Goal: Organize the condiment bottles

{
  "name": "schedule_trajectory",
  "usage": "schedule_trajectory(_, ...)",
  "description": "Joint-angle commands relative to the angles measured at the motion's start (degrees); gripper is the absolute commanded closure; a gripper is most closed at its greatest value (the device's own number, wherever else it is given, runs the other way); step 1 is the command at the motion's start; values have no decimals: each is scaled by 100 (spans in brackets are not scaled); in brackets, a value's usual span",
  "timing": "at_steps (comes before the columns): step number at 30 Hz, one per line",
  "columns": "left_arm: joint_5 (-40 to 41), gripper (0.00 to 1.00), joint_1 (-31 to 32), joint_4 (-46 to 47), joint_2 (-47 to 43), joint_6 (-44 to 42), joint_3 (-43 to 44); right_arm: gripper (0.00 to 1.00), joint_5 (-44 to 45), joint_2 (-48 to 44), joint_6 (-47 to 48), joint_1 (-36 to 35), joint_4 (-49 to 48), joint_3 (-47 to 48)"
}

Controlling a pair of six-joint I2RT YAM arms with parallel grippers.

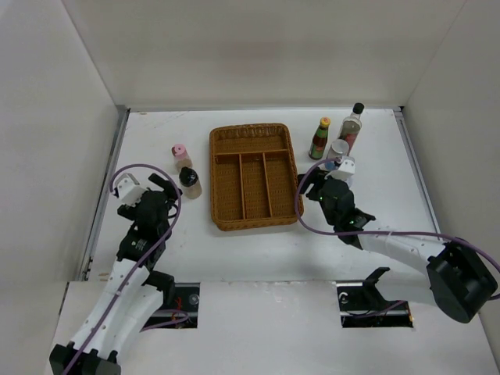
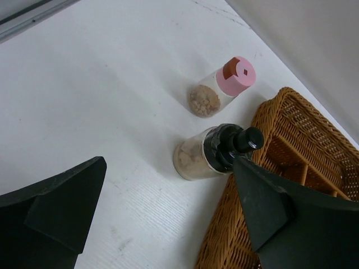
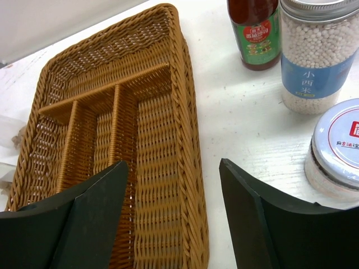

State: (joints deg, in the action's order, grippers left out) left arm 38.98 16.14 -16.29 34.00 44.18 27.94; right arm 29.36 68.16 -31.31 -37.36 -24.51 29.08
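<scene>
The pink-capped bottle (image 1: 179, 154) and the black-capped bottle (image 1: 188, 180) stand left of the wicker tray. In the left wrist view the pink-capped bottle (image 2: 221, 88) is behind the black-capped bottle (image 2: 216, 152). My left gripper (image 1: 164, 187) (image 2: 168, 168) is open and empty, just short of the black-capped bottle. The yellow-capped green bottle (image 1: 320, 139) (image 3: 255, 31), the white-capped jar (image 1: 339, 148) (image 3: 314, 53) and the tall clear black-capped bottle (image 1: 352, 125) stand right of the tray. The short red-labelled-lid jar (image 3: 336, 148) is beside my open, empty right gripper (image 1: 308, 183) (image 3: 174, 185).
The brown wicker compartment tray (image 1: 221, 180) (image 3: 185, 112) (image 2: 291, 140) lies mid-table with all its compartments bare. My right gripper straddles its right rim. White walls enclose the table on three sides.
</scene>
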Motion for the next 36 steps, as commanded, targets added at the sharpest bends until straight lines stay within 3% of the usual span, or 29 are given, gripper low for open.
schedule_trajectory(1,-189,0,-11,214,238,20,140,27,-9,-5,-112,85,-326,-8)
schedule_trajectory(5,-294,0,209,565,704,-76,203,32,-10,39,-103,58,-282,54)
schedule_trajectory(11,-216,0,701,1637,1135,-594,229,72,-116,22,-77,58,-238,80)
schedule_trajectory(13,-172,0,798,1918,1223,-840,281,80,-71,22,-86,58,-221,80)
schedule_trajectory(15,-163,0,903,2086,1293,-1034,334,81,-159,109,-121,76,-212,98)
schedule_trajectory(19,-311,1,1026,2341,1714,-1236,439,66,-133,241,-86,58,-247,133)
schedule_trajectory(21,-479,27,1123,2385,2021,-1359,563,55,-238,364,-130,85,-265,150)
schedule_trajectory(23,-409,35,1202,2403,2285,-1430,642,43,-369,365,-95,59,-265,186)
schedule_trajectory(25,-339,32,1133,2325,2540,-1448,764,32,-361,338,-60,58,-273,194)
schedule_trajectory(28,-120,24,1115,2105,2726,-1439,906,24,-449,426,-68,58,-353,194)
schedule_trajectory(36,461,20,1097,1955,3033,-1474,950,20,-537,400,-33,58,-352,212)
